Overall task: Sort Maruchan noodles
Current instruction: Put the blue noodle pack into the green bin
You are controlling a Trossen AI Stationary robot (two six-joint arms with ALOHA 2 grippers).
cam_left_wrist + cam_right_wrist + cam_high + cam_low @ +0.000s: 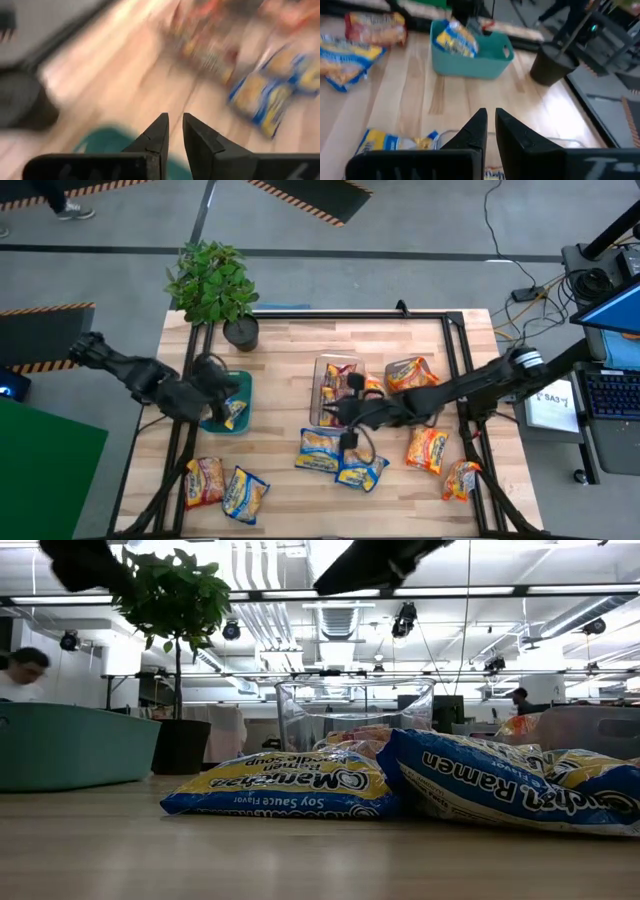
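Maruchan noodles packets lie spread over the wooden table. Two blue-edged ones (320,448) (360,470) lie mid-table, and a maroon one (205,478) and a blue one (243,493) lie near left. Orange ones (412,372) (427,448) (462,478) lie to the right. A blue packet (235,415) leans inside the teal bin (243,383). The clear bin (318,385) holds maroon-pink packets. My left gripper (228,387) (175,117) hovers over the teal bin, shut and empty. My right gripper (335,413) (490,112) hangs shut and empty above the clear bin's near end, pointing toward the teal bin (470,55).
A potted plant (215,285) stands at the far left corner, just behind the teal bin. A black frame (455,360) runs along the table's edges. In the low view the blue packets (290,785) (500,785) lie in front of the clear bin (355,710).
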